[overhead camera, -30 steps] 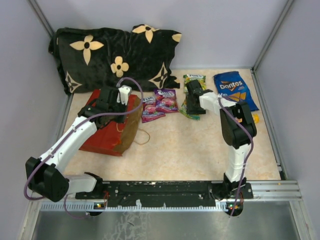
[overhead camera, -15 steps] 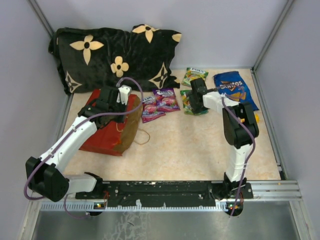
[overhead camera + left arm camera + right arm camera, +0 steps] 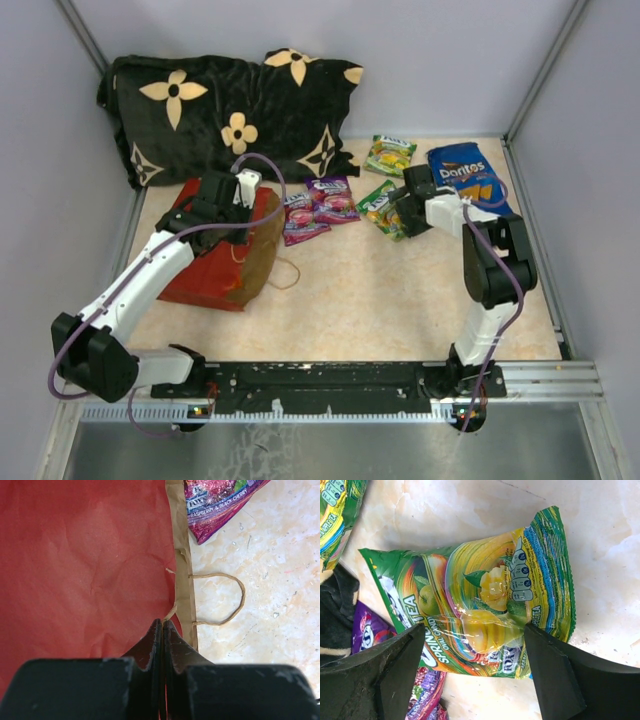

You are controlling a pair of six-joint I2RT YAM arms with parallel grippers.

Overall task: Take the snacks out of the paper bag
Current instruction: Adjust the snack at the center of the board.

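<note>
Here, left gripper [image 3: 162,623] at paper bag [image 3: 75,555] rim

This is a robot test cell in a lab, not a home. A beige marbled counter [image 3: 380,300] is boxed in by plain lilac panels [image 3: 450,60], with aluminium posts [image 3: 545,70] rising at its far corners. Along its near edge a black rail [image 3: 330,378] has the left arm [image 3: 140,285] and right arm [image 3: 480,270] bolted to it.
</note>
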